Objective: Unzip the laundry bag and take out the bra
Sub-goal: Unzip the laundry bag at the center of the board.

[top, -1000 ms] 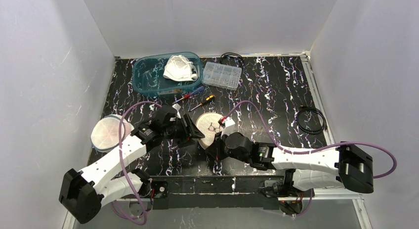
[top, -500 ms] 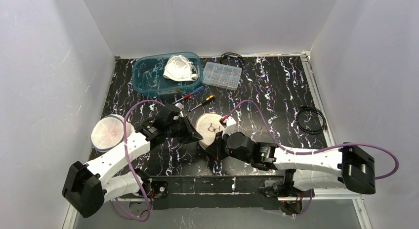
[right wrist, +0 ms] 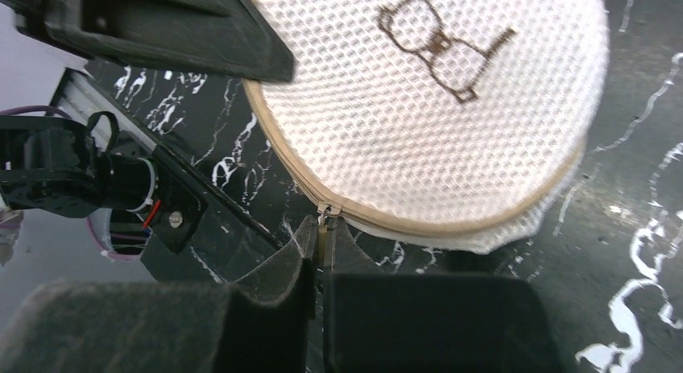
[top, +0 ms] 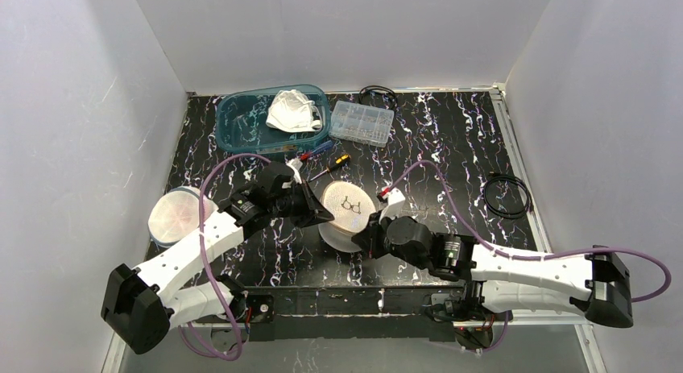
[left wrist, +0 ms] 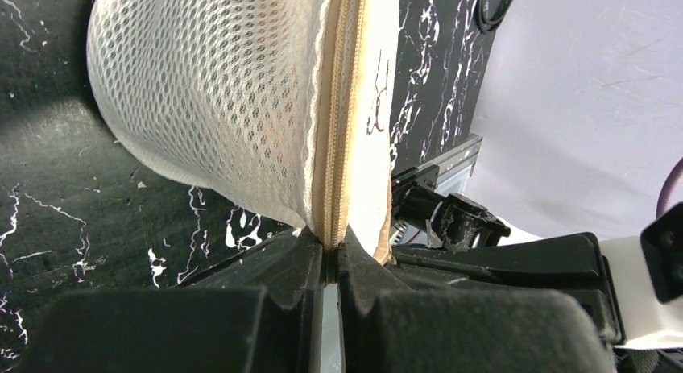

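Laundry bag (top: 348, 216) held by both grippers.
Left gripper (left wrist: 332, 260) clamps the zipper seam (left wrist: 334, 131), right gripper (right wrist: 322, 238) the zipper pull (right wrist: 324, 215); brown bra outline (right wrist: 447, 35) on mesh.

A robot lab cell: plain white walls (top: 72, 107) box in a black marbled surface (top: 451, 147), with a left arm (top: 193, 248) and a right arm (top: 523, 264) bolted at its near edge.

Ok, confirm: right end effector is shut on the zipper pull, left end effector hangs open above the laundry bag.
Wrong on the left: the left end effector is shut on the zippered edge of the laundry bag, per the left wrist view. The right end effector is shut on the zipper pull.
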`<state>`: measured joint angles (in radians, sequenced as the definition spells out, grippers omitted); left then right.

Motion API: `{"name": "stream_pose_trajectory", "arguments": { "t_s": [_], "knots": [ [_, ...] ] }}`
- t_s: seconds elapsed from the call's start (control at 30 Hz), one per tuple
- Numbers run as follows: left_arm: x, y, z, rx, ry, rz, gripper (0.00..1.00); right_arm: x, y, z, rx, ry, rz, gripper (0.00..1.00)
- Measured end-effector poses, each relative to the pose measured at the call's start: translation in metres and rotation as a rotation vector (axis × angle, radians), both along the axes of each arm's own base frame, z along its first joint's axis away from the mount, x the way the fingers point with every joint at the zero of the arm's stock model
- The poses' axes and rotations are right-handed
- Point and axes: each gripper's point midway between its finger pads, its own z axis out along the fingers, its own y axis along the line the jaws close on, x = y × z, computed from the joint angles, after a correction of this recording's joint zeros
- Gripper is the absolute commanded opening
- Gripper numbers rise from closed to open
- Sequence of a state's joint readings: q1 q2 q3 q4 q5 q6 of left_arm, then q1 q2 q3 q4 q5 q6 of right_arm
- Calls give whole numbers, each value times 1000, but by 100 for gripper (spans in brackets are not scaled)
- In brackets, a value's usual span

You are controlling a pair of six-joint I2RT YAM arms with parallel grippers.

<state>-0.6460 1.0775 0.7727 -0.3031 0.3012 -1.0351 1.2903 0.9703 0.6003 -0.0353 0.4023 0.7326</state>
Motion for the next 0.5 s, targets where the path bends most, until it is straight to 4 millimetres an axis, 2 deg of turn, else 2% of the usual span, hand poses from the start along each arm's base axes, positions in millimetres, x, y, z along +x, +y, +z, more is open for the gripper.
{"name": "stream_pose_trajectory", "arguments": {
  "t_s": [0.27, 0.43, 0.5],
  "knots": [
    [13, -1, 13, -28, -15, -40, 0, 7, -24, 0, -43, -23, -68, 1],
    [20, -7, 2, -31, 14, -82, 0, 8, -26, -10, -62, -23, -75, 1],
    [21, -8, -3, -27, 24, -92, 6, 7, -26, -16, -79, -18, -72, 1]
  ]
}}
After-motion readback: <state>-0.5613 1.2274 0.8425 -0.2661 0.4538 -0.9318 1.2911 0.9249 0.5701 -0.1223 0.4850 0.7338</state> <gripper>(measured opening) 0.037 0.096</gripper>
